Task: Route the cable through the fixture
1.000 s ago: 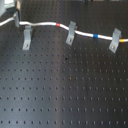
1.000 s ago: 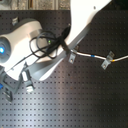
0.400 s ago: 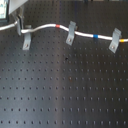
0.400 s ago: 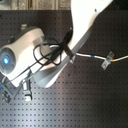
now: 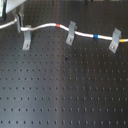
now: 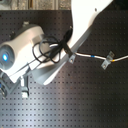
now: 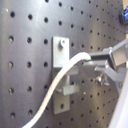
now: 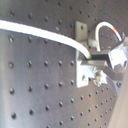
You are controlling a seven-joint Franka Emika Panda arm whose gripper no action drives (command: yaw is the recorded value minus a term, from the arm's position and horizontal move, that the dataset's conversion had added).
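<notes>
The white cable (image 5: 45,25) runs across the perforated board in the first exterior view, with a red band (image 5: 59,25) and a blue band (image 5: 95,36). It passes the middle clip (image 5: 71,32) and the right clip (image 5: 115,40). Its left part lies at the left clip (image 5: 26,40). My gripper (image 5: 19,21) is just above that clip, shut on the cable. In the first wrist view the cable (image 7: 60,80) crosses the clip (image 7: 61,70) and runs on past the gripper's (image 7: 94,60) fingers. The second wrist view shows the same cable (image 8: 45,31), clip (image 8: 84,60) and gripper (image 8: 97,59).
The black perforated board (image 5: 65,90) fills the first exterior view below the cable. In the second exterior view the white arm (image 6: 85,25) and its black hoses (image 6: 55,50) hide the left clip; the cable (image 6: 90,54) and the right clip (image 6: 106,61) show at the second exterior view's right.
The arm has swung toward the second exterior view's lower left. The cable's left part has shifted a little near the left clip. The red and blue bands have hardly moved.
</notes>
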